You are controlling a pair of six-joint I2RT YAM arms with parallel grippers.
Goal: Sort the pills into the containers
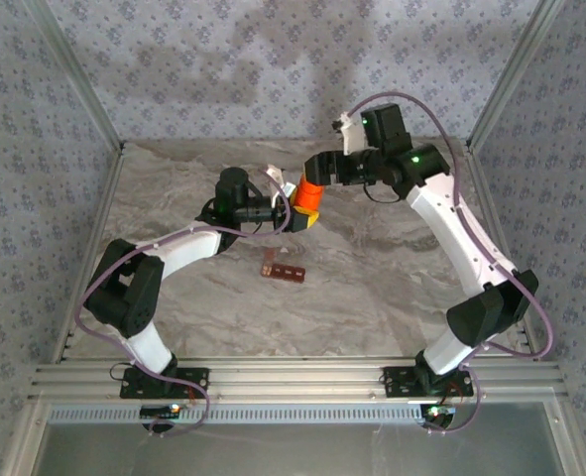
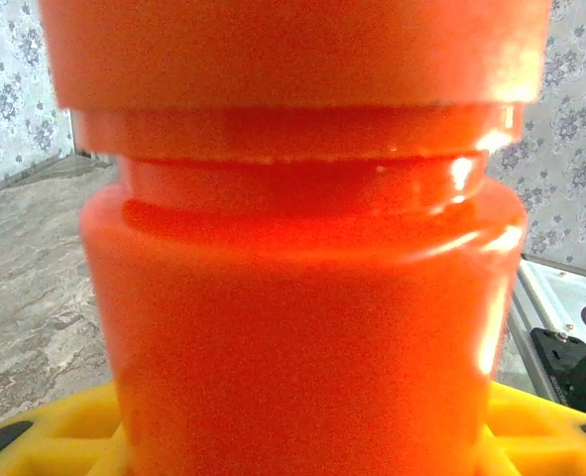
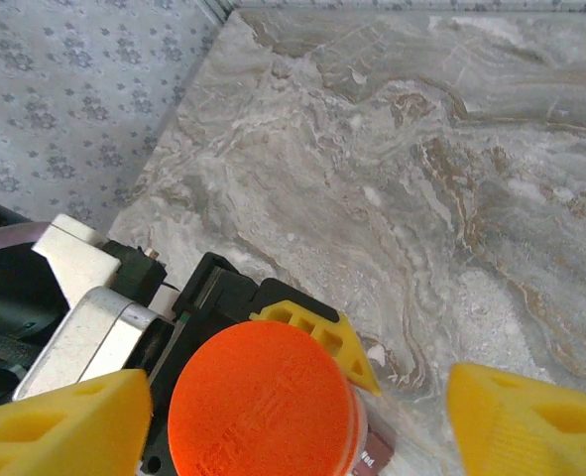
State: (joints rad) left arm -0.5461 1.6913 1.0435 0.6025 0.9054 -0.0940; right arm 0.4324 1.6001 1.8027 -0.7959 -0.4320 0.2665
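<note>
I've got the left gripper [image 1: 298, 214] clamped on the upright orange pill bottle [image 1: 309, 194] at upper centre of the top view, steadying it, I judge, for the right gripper [image 3: 297, 392], whose fingers stand apart around the cap [image 3: 258, 412], while the red-brown container strip [image 1: 285, 270] lies just below, mid-frame.

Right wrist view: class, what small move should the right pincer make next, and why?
Probably close the right pincer on the cap and twist. Its yellow fingers stand open on either side of the cap, which sits on the bottle gripped by the left pincer, so the bottle is not yet open.
</note>
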